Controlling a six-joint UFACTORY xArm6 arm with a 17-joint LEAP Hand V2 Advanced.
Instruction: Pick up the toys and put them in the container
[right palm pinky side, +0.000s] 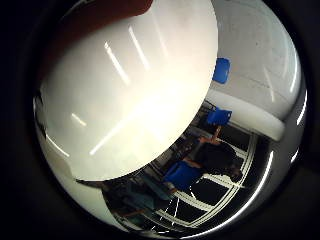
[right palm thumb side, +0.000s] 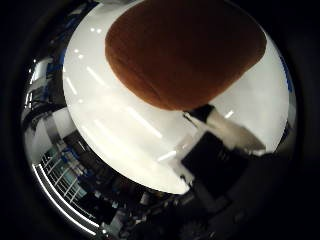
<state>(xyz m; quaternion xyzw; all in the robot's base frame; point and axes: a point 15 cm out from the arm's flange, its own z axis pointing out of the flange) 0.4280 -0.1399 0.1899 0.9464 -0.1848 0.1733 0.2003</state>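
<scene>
While over the table — brown toy close to the palm.
Hand state unclear; a loose grasp risks a drop — container unseen.

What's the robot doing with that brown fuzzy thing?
The robot's hand is right up close to a brown plush toy, which lies on a shiny white table. The toy fills much of the palm's view, so the hand is very near it. Whether the fingers are gripping it cannot be told, and no container shows here.
</scene>
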